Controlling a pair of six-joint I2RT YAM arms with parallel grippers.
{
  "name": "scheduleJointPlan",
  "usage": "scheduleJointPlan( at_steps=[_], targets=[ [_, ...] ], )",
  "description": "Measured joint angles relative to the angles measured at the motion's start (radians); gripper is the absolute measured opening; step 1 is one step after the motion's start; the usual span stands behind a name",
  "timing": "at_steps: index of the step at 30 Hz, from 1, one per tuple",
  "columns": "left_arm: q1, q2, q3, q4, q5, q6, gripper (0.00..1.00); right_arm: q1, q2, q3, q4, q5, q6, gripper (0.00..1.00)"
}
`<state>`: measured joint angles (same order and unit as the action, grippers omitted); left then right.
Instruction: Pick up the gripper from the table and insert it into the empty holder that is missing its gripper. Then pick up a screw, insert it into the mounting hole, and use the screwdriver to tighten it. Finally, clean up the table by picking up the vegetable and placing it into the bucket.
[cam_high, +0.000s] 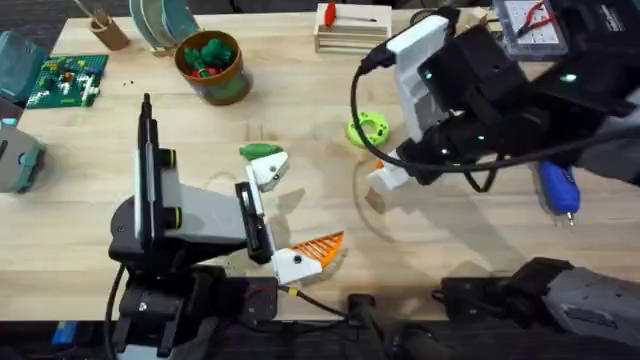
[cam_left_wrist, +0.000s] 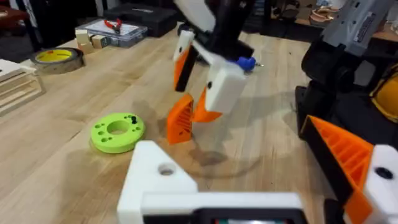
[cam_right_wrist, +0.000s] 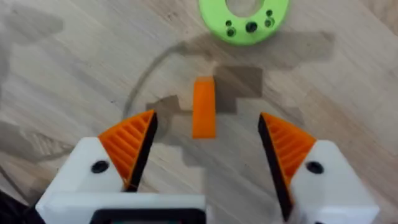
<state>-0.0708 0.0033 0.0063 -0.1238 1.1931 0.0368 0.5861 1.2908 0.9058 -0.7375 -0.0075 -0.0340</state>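
Note:
The small orange gripper (cam_right_wrist: 204, 107) lies on the wood, straight below my right gripper (cam_right_wrist: 205, 149), which hangs open over it with one orange pad on each side and touches nothing. It stands by the lime disc (cam_left_wrist: 117, 130) as an orange wedge (cam_left_wrist: 180, 118). My left gripper (cam_high: 285, 215) is open near the table's front. Its far white finger block, the holder (cam_high: 266, 172), has no pad, while the near finger carries an orange pad (cam_high: 320, 245). The dark-green vegetable (cam_high: 262, 151) lies just beyond the holder. The bucket (cam_high: 210, 65) stands at the back left. The blue screwdriver (cam_high: 558, 190) lies at the right.
The lime disc (cam_high: 368, 130) with small black screws (cam_right_wrist: 250, 27) sits just beyond the orange piece. A wooden rack (cam_high: 350, 30) with a red-handled tool stands at the back. A green board (cam_high: 65, 80) and a tan cup (cam_high: 108, 30) are at the back left.

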Motion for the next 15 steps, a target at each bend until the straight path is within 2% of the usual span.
scheduleJointPlan(
  at_steps=[5,15],
  targets=[
    [0.000,0.000,0.000,0.000,0.000,0.000,0.993,0.000,0.033,0.000,0.015,0.004,-0.012,0.967],
    [0.000,0.000,0.000,0.000,0.000,0.000,0.993,0.000,0.040,0.000,0.030,0.007,-0.026,0.702]
  ],
)
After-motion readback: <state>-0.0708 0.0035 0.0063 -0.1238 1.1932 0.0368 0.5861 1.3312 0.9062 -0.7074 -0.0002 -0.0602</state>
